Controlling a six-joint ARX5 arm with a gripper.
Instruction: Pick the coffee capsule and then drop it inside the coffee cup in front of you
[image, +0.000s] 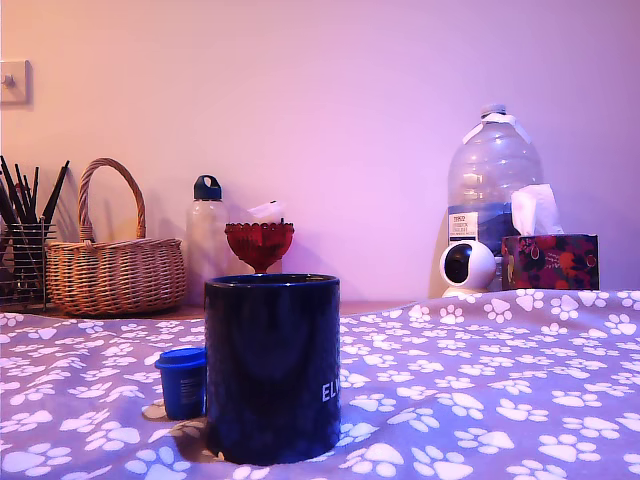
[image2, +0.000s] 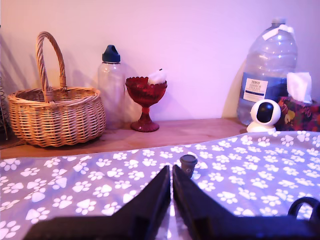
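jaws (image2: 170, 171): brought together at the tips with only a thin slit between them, nothing held.
coffee capsule (image2: 188, 164): standing upright on the paw-print cloth (image2: 75, 190) of the table, just beyond the jaws' tips and slightly off their line.
coffee cup (image: 272, 365): only partly in the wrist view, its handle showing at the lower right edge, right of the jaws; the exterior view shows it upright and open-topped, with the capsule just beside it on that view's left.
far beyond the jaws: red goblet (image2: 145, 100), wicker basket (image2: 55, 112) and clear bottle (image2: 111, 85) along the wall.
step in hand: approach to the pick; capsule not yet grasped.
next move calls for: parting the jaws, centring them on the capsule, advancing until it sits between them, then closing and lifting clear above the cup's rim.
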